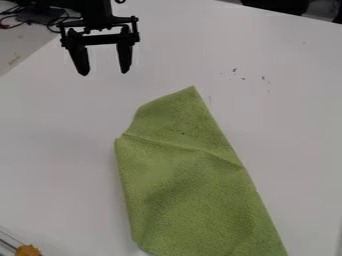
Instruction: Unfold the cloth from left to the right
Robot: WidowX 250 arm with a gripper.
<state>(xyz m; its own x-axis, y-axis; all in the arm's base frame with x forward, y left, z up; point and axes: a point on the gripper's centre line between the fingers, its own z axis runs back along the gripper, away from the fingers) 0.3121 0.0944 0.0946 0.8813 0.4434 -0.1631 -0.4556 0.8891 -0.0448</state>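
Camera view: green cloth [190, 195] lies lower right of the hand [104, 73], apart

The black gripper [103, 70] hangs open near the top left, its two fingers apart, above the white table [53, 165] and well apart from the green cloth [194, 200], which lies folded and lightly creased from the middle to the bottom edge, its pointed corner toward the top; a small orange thing [28, 250] sits at the bottom left corner, and black cables [33, 16] lie at the top left
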